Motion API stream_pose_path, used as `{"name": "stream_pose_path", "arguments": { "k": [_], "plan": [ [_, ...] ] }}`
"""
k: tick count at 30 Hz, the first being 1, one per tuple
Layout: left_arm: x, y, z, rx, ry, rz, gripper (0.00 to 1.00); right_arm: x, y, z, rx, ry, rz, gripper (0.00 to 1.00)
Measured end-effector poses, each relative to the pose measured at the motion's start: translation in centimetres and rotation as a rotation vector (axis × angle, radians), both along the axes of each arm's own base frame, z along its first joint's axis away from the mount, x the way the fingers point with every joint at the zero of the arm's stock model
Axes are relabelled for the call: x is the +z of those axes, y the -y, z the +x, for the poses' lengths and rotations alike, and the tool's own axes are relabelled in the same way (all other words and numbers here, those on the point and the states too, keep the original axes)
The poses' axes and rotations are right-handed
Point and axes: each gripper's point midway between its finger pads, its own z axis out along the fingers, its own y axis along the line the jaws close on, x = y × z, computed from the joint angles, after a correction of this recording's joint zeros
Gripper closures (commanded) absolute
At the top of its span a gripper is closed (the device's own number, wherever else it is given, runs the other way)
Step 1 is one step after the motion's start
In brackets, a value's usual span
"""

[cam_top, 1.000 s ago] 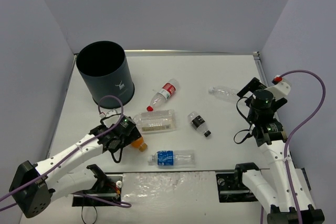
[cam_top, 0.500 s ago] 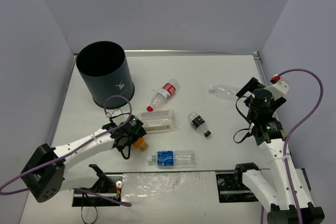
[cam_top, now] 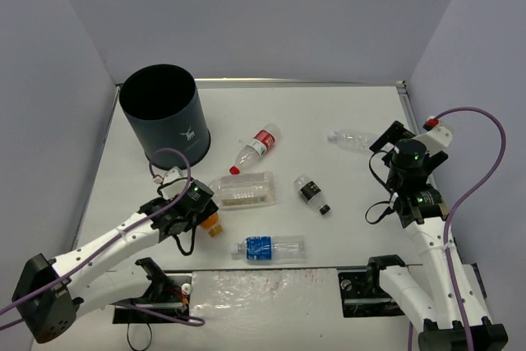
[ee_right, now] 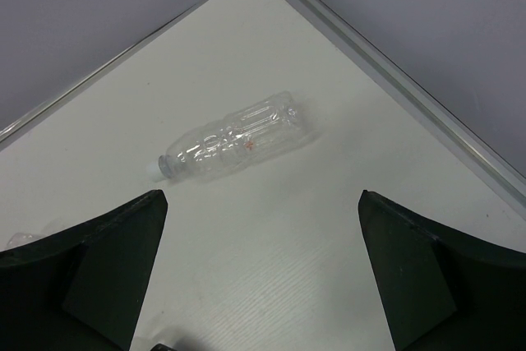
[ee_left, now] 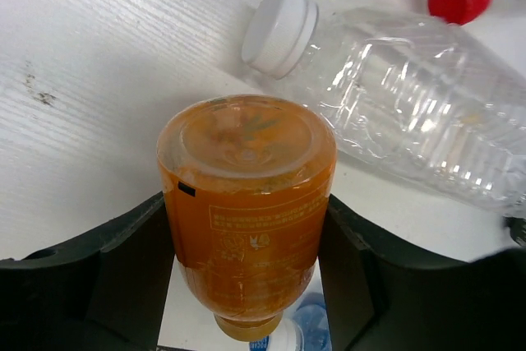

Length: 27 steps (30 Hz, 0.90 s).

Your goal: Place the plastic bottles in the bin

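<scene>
My left gripper [cam_top: 202, 217] is shut on the squat orange bottle [ee_left: 246, 203], a black finger pressed against each side; the bottle's base faces the wrist camera. From above, the orange bottle [cam_top: 213, 224] pokes out beside that gripper. The wide ribbed bottle [cam_top: 242, 190] lies just beyond it, the blue-labelled bottle [cam_top: 271, 247] nearer the front. A red-labelled bottle [cam_top: 258, 145] and a black-labelled bottle [cam_top: 311, 193] lie mid-table. The plain clear bottle [ee_right: 234, 137] lies ahead of my open right gripper [ee_right: 263, 260], apart from it. The dark bin [cam_top: 164, 117] stands upright at the back left.
A metal rail [ee_right: 394, 80] edges the table at the back and right, with grey walls [cam_top: 263, 14] behind. The arm bases and a foil-covered strip [cam_top: 263, 289] sit along the near edge. Purple cables [cam_top: 485, 162] loop from both arms.
The left gripper has closed from wide open onto the orange bottle, and the arm has drawn back slightly left. The right arm and the other bottles have stayed put.
</scene>
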Motion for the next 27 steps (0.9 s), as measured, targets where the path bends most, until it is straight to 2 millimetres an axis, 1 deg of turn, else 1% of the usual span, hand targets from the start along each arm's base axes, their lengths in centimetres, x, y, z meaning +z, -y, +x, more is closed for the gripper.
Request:
{"name": "stream_pose_path", "arguments": {
  "k": [2,3,4,6,7,8,9,10,11,14,16,18,20,22,24,25,27],
  "plan": [
    [1.9,-0.3,0.1,-0.024,0.037,0.007,0.92,-0.1,0.0,0.0,0.000,-0.003,-0.001,0.00],
    [3.1,-0.3,0.4,-0.037,0.062,0.010,0.92,-0.1,0.0,0.1,0.000,-0.005,-0.001,0.00],
    [5.0,-0.2,0.9,-0.053,0.103,0.014,0.92,-0.3,0.0,0.1,0.000,-0.010,-0.002,0.00],
    [9.2,0.0,2.4,-0.075,0.199,0.018,0.90,-0.7,-0.1,0.4,0.002,-0.025,-0.002,0.00],
    [11.5,0.1,3.1,-0.083,0.250,0.022,0.84,-1.0,-0.2,0.6,0.006,-0.036,-0.002,0.00],
    [13.9,0.2,3.8,-0.088,0.301,0.026,0.82,-1.3,-0.3,0.8,0.013,-0.049,-0.002,0.00],
    [16.3,0.3,4.6,-0.086,0.354,0.032,0.80,-1.7,-0.4,0.9,0.021,-0.063,-0.003,0.00],
    [19.1,0.3,5.6,-0.080,0.417,0.042,0.80,-2.1,-0.5,1.1,0.029,-0.076,-0.004,0.00],
    [21.4,0.3,6.5,-0.069,0.466,0.054,0.80,-2.3,-0.7,1.2,0.038,-0.086,-0.005,0.00],
    [26.9,-0.5,8.8,-0.032,0.565,0.105,0.75,-2.5,-1.0,1.4,0.058,-0.093,-0.002,0.00],
    [29.5,-1.9,10.7,0.022,0.603,0.132,0.75,-2.4,-1.1,1.5,0.062,-0.086,0.001,0.00],
    [31.3,-3.9,12.6,0.091,0.626,0.162,0.75,-2.3,-1.1,1.5,0.065,-0.082,0.002,0.00],
    [31.8,-7.0,14.5,0.181,0.621,0.205,0.75,-2.2,-1.1,1.6,0.065,-0.079,0.003,0.00],
    [32.0,-9.9,16.4,0.253,0.610,0.243,0.75,-2.2,-1.2,1.6,0.067,-0.075,0.004,0.00],
    [31.7,-12.4,18.2,0.298,0.587,0.277,0.75,-2.2,-1.3,1.7,0.072,-0.075,0.006,0.00],
    [31.4,-13.2,19.2,0.310,0.575,0.288,0.75,-2.2,-1.3,1.7,0.074,-0.074,0.006,0.00],
    [30.7,-14.6,21.0,0.329,0.550,0.306,0.71,-2.2,-1.4,1.8,0.076,-0.073,0.008,0.00]
  ]
}}
